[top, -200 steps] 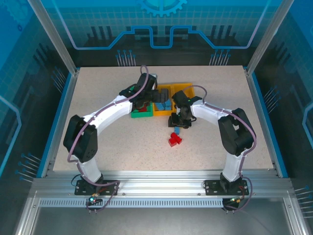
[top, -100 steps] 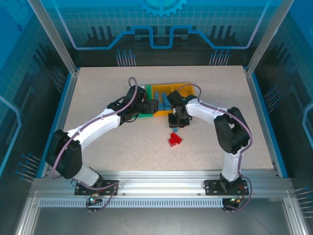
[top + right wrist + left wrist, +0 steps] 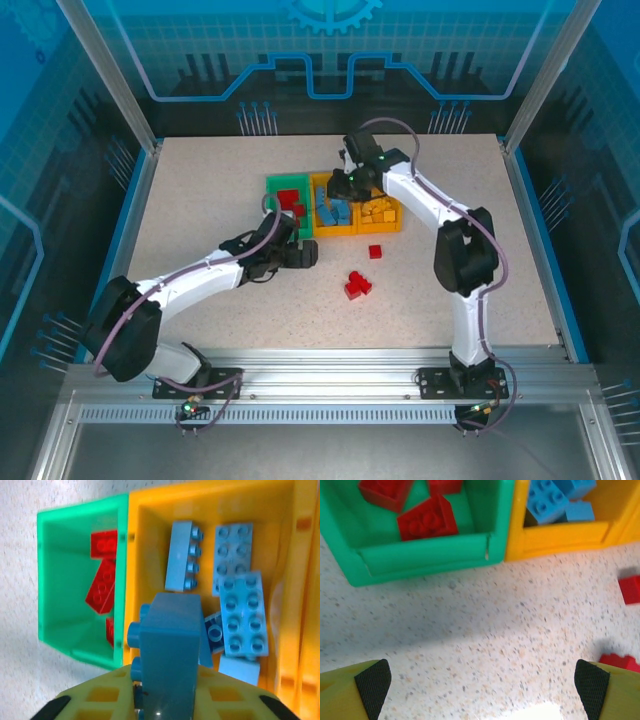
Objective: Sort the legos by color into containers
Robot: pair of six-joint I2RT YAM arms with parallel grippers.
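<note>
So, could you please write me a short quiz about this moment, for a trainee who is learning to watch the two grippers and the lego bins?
1. Choose one: the right gripper, shut on a blue brick, hangs above which bin? A) the green bin B) the middle bin, which holds blue bricks C) the rightmost bin
2. True or false: the left gripper is shut on one of the loose bricks.
3. Fill in: the loose bricks on the table are all ___ in colour.
Key: 1 B. 2 False: its fingers stand open with nothing between them. 3 red.
</note>
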